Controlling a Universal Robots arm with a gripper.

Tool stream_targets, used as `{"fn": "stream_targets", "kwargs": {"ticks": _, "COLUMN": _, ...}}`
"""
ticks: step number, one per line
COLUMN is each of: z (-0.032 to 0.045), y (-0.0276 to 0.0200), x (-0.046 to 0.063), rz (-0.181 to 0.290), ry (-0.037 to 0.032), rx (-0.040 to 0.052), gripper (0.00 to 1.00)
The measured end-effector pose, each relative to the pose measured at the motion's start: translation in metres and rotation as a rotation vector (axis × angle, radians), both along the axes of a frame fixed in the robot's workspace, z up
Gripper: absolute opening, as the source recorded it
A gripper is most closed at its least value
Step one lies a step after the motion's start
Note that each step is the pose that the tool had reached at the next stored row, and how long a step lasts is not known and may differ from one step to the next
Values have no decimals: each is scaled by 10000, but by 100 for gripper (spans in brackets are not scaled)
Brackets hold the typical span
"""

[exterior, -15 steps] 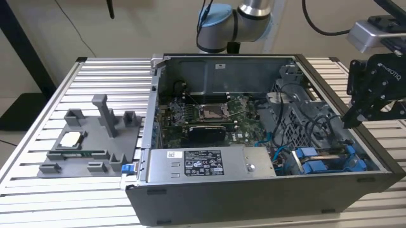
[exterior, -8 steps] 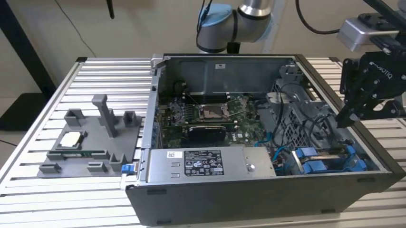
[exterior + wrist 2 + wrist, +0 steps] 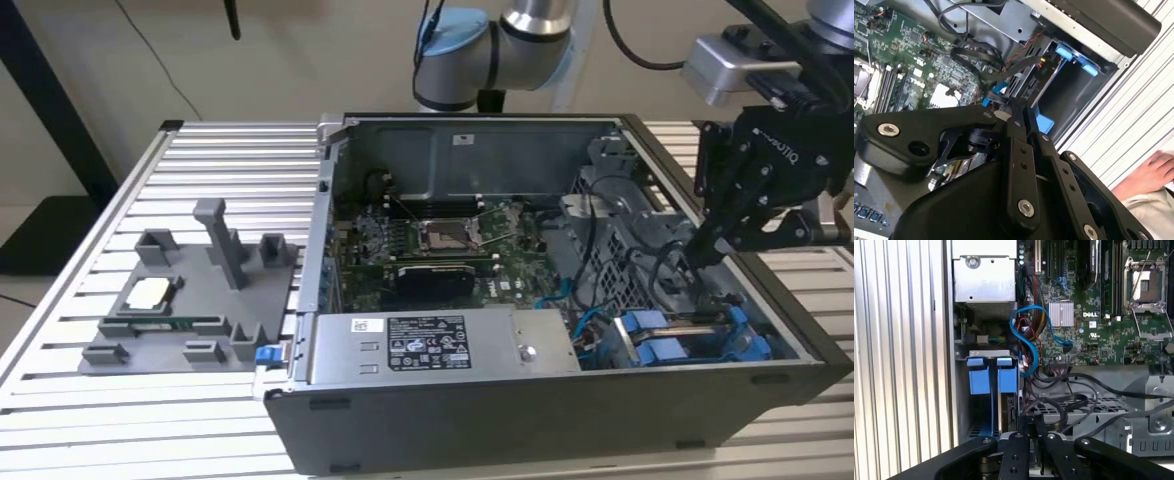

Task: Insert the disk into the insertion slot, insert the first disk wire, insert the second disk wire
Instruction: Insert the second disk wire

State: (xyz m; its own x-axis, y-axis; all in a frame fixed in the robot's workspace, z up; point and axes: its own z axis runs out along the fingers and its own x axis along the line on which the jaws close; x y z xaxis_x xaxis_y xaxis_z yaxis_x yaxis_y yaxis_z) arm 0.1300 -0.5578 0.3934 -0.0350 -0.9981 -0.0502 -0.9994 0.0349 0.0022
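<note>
Hovering beside the insertion slot, hand seemingly closed.

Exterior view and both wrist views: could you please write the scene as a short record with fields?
case: open computer case on slatted table
tool: tool inside case, tip at black cables
slot: insertion slot with blue fittings, beside the tool
board: motherboard exposed
person: hand beside the table

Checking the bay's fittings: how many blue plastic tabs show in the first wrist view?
2, side by side: one tab nearer the case wall, the other nearer the blue cable. More may be hidden behind the gripper.
</note>
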Motion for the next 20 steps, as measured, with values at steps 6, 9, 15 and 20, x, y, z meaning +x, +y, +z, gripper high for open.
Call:
{"fn": "stream_targets", "kwargs": {"ticks": 6, "z": -4, "y": -1, "x": -78, "rz": 1, "ry": 0, "rx": -1, "gripper": 16}}
{"fn": "stream_targets", "kwargs": {"ticks": 9, "z": -14, "y": -4, "x": -78, "rz": 1, "ry": 0, "rx": -7, "gripper": 16}}
{"fn": "stream_targets", "kwargs": {"ticks": 15, "z": -63, "y": -30, "x": -79, "rz": 2, "ry": 24, "rx": -11, "gripper": 16}}
{"fn": "stream_targets", "kwargs": {"ticks": 20, "z": -107, "y": -52, "x": -78, "rz": 8, "ry": 88, "rx": -12, "gripper": 16}}
